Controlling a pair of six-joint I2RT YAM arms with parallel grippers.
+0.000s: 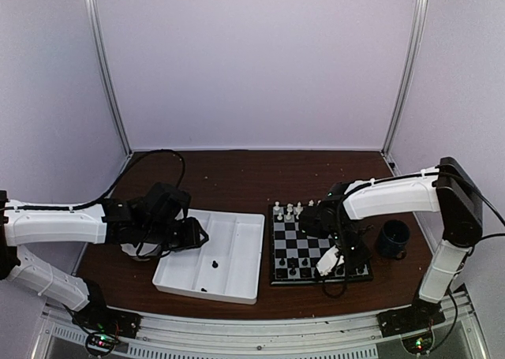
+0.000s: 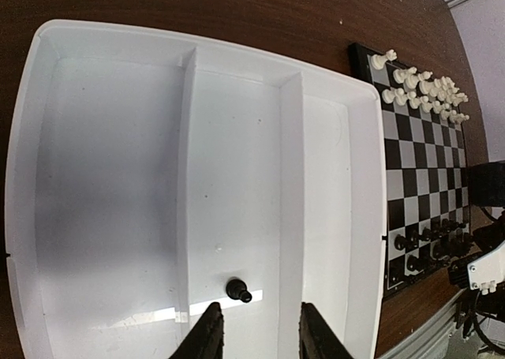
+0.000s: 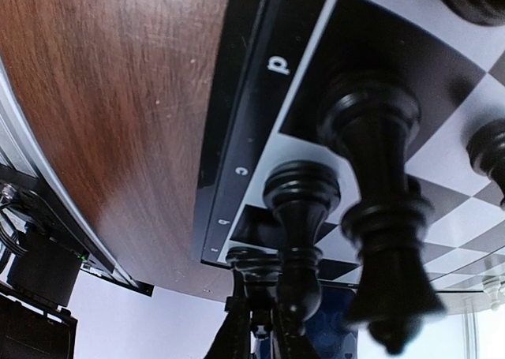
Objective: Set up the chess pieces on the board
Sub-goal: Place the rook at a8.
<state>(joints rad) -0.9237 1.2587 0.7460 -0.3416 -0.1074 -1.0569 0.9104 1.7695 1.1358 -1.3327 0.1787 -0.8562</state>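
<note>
From above, the left gripper point(image 1: 197, 234) hangs over the white tray point(image 1: 237, 233). The right gripper point(image 1: 331, 258) is low over the board point(image 1: 312, 244).

Left wrist: its fingers point(image 2: 207, 337) are apart and empty. One black chess piece point(image 2: 237, 290) lies in the tray.

Right wrist: black chessmen point(image 3: 379, 217) stand on the board. I cannot tell if this gripper holds one.

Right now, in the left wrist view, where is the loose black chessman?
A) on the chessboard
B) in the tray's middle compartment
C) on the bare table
B: the black chessman lies between the two dividers of the white divided tray.
</note>
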